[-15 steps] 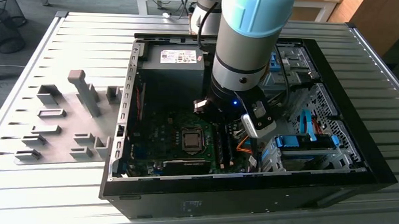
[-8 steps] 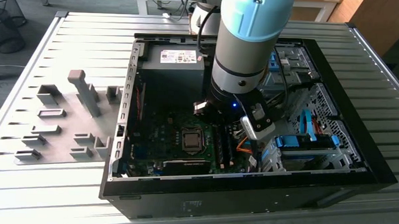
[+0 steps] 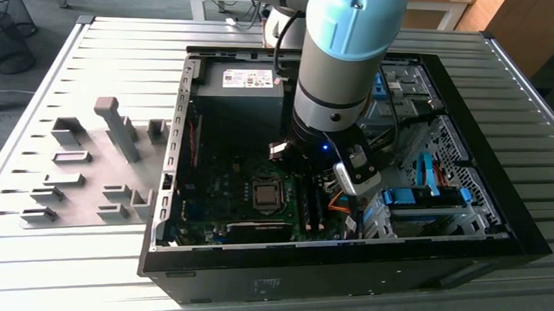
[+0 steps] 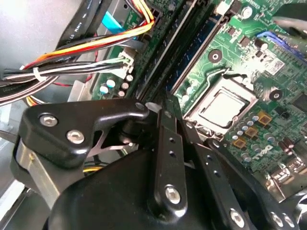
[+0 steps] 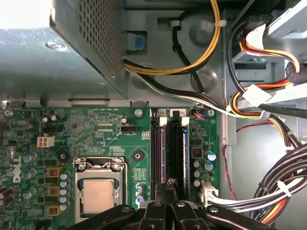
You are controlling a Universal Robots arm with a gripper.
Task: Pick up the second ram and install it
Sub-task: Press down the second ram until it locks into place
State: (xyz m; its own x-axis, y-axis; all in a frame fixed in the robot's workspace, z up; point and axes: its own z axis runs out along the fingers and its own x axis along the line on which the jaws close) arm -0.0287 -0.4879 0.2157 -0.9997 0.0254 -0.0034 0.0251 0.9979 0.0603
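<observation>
My gripper (image 3: 306, 172) is deep inside the open computer case (image 3: 496, 225), low over the long black memory slots (image 5: 175, 153) beside the processor socket (image 5: 98, 194). Its black fingers (image 4: 168, 139) are drawn together, and their tips meet right above the slots (image 4: 187, 52) in both wrist views. A thin grey edge (image 5: 162, 153) runs along one slot like a stick seated edge-on. The fingertips are shut with nothing between them.
Bundles of coloured cables (image 5: 268, 120) hang close beside the slots. The power supply box (image 3: 243, 82) sits in the case's far left corner. Blue drive brackets (image 3: 423, 195) sit on the exterior view's right. Grey holder blocks (image 3: 121, 129) stand on the table at the left.
</observation>
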